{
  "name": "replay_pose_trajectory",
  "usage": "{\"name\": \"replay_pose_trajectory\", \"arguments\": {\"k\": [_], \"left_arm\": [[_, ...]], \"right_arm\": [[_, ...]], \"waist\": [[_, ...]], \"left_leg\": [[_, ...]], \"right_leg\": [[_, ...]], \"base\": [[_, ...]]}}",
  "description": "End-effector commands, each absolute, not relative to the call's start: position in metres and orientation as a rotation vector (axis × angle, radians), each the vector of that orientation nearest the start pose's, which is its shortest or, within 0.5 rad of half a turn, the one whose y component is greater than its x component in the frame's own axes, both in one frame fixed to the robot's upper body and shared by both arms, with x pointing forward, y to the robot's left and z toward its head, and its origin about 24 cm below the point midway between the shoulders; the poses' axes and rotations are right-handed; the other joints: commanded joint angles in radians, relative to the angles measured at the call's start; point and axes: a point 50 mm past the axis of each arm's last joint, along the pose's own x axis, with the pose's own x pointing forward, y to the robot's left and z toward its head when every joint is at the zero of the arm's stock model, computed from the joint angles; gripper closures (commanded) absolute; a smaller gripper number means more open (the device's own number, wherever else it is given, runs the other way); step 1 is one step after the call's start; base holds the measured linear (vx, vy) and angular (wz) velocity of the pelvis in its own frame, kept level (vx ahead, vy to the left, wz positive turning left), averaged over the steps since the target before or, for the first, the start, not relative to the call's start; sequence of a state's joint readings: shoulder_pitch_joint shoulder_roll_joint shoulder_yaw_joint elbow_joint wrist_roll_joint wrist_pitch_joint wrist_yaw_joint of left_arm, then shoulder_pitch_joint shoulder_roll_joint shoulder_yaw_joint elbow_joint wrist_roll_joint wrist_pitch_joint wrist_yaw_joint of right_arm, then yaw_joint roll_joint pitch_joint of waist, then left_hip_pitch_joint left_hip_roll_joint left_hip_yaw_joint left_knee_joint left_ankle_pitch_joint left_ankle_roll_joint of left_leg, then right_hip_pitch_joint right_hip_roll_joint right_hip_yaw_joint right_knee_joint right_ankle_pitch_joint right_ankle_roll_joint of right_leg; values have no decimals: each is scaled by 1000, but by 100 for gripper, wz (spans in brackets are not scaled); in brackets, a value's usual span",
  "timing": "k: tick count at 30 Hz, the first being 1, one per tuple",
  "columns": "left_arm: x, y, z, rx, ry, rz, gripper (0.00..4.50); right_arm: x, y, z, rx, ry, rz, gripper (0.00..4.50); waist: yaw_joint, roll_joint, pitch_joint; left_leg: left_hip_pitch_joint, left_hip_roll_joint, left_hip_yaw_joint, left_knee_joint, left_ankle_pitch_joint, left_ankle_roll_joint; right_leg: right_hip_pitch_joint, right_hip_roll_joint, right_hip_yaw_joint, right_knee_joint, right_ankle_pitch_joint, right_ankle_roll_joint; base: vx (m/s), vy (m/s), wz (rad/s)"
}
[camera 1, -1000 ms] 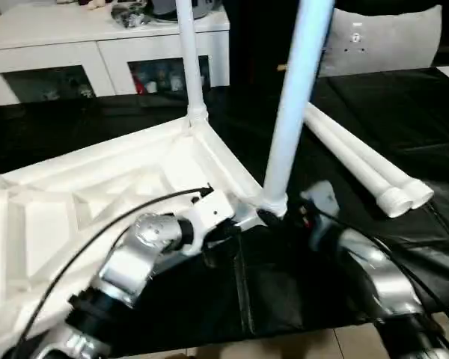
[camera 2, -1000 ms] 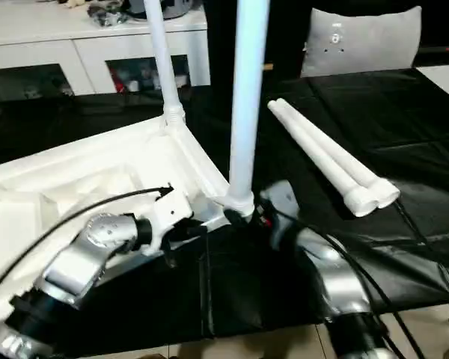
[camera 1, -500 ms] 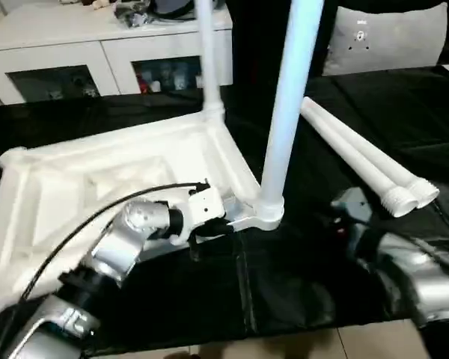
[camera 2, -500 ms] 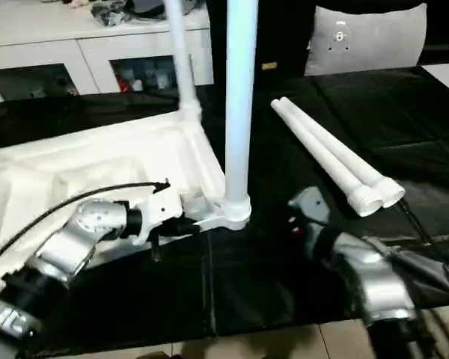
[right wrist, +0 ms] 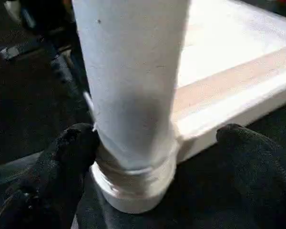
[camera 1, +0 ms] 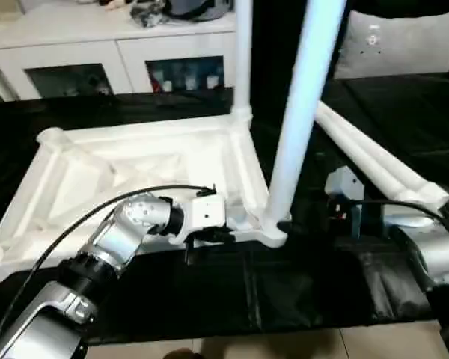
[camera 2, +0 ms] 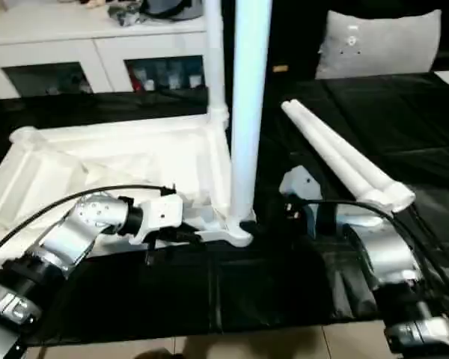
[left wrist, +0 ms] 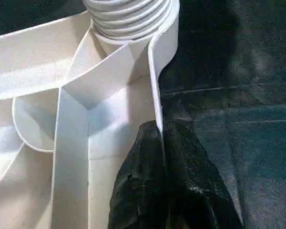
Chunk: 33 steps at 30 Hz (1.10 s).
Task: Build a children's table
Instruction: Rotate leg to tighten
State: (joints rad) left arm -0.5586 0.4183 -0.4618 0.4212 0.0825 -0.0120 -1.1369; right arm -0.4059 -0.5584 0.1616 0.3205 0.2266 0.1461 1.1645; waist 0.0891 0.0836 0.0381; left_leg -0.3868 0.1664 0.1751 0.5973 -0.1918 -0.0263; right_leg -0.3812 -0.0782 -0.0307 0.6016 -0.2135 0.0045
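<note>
head views: white ribbed plastic tabletop [camera 1: 135, 168] lies upside down on black cloth [camera 1: 284, 292], two white tapered tubular legs [camera 1: 303, 120] upright, two loose legs [camera 2: 344, 164] beside; probably light, stiff.
left wrist: left gripper [left wrist: 162, 138] pinches tabletop's rim.
right wrist: right gripper [right wrist: 148, 157] spread wide around smooth, likely slippery leg; grip low.

White sideboard [camera 1: 120, 34] with glass-fronted doors along the back; grey cushion [camera 1: 404, 45] right; black sheet [camera 1: 404, 105] over the desk; pale floor tiles [camera 1: 299, 348].

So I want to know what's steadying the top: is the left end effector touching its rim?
Touching. The left wrist view shows the shut fingers pinching the top's thin rim wall.
</note>
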Motion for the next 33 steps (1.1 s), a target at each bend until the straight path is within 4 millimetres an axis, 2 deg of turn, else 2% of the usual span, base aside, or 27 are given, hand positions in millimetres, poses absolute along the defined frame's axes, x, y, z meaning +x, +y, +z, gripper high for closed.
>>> {"name": "replay_pose_trajectory", "arguments": {"k": [1,7,8,12,14,18,20,22,25,30,33], "left_arm": [[292,105,44,763,392,-1539,450],[290,102,45,763,384,-1561,450],[289,101,45,763,383,-1566,450],[289,101,44,765,382,-1569,450],[289,101,43,766,384,-1570,450],[290,102,40,767,390,-1569,450],[290,103,38,769,397,-1566,450],[290,104,37,769,399,-1565,450],[290,104,36,769,400,-1565,450],[289,105,33,750,408,-1557,450],[289,106,31,678,416,-1502,450]], "right_arm": [[295,-186,72,-317,376,1250,3],[301,-181,72,-313,393,1269,3],[302,-180,71,-299,403,1278,19],[303,-179,70,-276,407,1286,29],[304,-178,70,-260,408,1294,56],[303,-178,70,-250,404,1299,78],[303,-177,69,-251,393,1300,109],[304,-176,69,-256,375,1297,114],[304,-174,69,-250,361,1294,153],[295,-171,61,-212,376,1312,174],[287,-168,55,-168,386,1293,175]], "waist": [[-3,-14,-63],[-1,-16,-62],[-2,-16,-62],[0,-16,-62],[0,-15,-61],[0,-16,-61],[0,-15,-62],[-1,-16,-62],[0,-15,-61],[0,-19,-61],[1,-19,-60]], "left_leg": [[21,60,-14,-59,-96,106],[20,63,-14,-60,-115,94],[19,63,-15,-60,-121,89],[19,63,-14,-60,-126,85],[19,63,-14,-60,-130,82],[20,64,-15,-62,-141,74],[19,63,-15,-61,-137,74],[19,63,-14,-61,-135,75],[20,63,-14,-62,-143,73],[20,65,-15,-63,-140,74],[20,65,-14,-65,-139,72]], "right_leg": [[37,-61,25,-46,54,-301],[37,-64,23,-46,17,-298],[38,-65,23,-47,1,-296],[38,-65,23,-47,-10,-294],[37,-65,22,-48,-18,-292],[37,-65,22,-48,-31,-287],[37,-65,22,-48,-27,-285],[37,-65,22,-48,-24,-285],[36,-66,22,-49,-37,-286],[37,-66,23,-49,-44,-279],[37,-66,24,-50,-50,-273]], "base": [[0,0,0],[0,0,0],[0,0,0],[0,0,0],[0,0,0],[0,0,0],[0,0,0],[0,0,0],[0,0,0],[0,0,0],[0,0,0]]}}
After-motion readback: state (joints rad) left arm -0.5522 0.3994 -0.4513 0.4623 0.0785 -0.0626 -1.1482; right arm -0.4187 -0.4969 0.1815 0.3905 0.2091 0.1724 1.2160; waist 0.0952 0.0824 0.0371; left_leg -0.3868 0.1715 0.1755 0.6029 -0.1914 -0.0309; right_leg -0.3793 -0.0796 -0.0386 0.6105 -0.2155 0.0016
